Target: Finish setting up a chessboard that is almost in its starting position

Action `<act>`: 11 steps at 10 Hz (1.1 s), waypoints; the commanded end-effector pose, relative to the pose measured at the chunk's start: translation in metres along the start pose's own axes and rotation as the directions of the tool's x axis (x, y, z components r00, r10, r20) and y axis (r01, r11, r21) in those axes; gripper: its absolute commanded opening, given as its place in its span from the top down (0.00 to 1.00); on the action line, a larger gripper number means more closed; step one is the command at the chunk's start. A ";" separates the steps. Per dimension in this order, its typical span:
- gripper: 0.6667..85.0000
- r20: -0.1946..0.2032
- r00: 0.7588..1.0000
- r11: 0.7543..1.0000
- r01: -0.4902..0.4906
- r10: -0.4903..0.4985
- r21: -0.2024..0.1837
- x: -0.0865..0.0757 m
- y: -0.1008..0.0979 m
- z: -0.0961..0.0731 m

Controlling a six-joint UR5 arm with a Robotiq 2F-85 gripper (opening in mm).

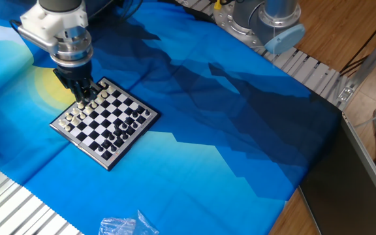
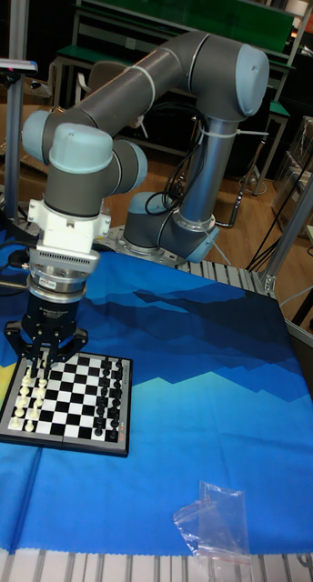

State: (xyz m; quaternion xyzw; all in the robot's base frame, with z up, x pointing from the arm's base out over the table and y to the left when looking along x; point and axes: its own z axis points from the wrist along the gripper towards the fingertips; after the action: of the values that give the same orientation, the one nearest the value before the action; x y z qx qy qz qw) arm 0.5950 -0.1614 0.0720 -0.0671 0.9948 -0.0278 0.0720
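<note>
While the arm reaches down from its base at the far side of the table, the gripper stands upright over the corner of the chessboard where the white pieces are ranked. Its fingers are drawn narrow, tips down among those pieces — whether a piece sits between them cannot be told at this size. The board lies flat on the blue cloth, toward the left of the fixed view, with black pieces along its opposite edge. A clear plastic bag lies on the cloth near the front edge, well apart from the board.
</note>
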 end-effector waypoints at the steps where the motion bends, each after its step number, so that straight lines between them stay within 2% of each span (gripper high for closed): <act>1: 0.82 -0.016 0.999 0.999 -0.046 0.046 0.023 -0.012 -0.011 -0.040; 2: 0.85 -0.034 0.998 0.997 -0.061 0.062 0.048 -0.016 -0.020 -0.062; 3: 0.94 -0.040 0.996 0.994 -0.073 0.076 0.079 -0.020 -0.034 -0.075; 4: 1.00 -0.036 0.997 0.994 -0.060 0.063 0.091 -0.025 -0.052 -0.080; 6: 1.00 -0.032 0.999 0.995 -0.031 0.034 0.100 -0.034 -0.094 -0.072; 7: 1.00 -0.049 0.998 0.996 -0.030 0.034 0.087 -0.031 -0.096 -0.069; 8: 1.00 -0.062 0.998 0.999 -0.024 0.026 0.032 -0.029 -0.082 -0.069; 9: 1.00 -0.041 0.997 0.994 -0.065 0.061 -0.086 -0.036 -0.051 -0.069; 10: 1.00 0.011 1.000 0.995 -0.027 0.028 -0.097 -0.048 -0.049 -0.069; 11: 1.00 0.001 1.000 0.999 0.000 0.000 -0.053 -0.045 -0.060 -0.068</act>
State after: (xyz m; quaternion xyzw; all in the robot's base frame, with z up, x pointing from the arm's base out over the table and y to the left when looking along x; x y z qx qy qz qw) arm 0.6282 -0.2146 0.1461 -0.0538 0.9967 -0.0204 0.0570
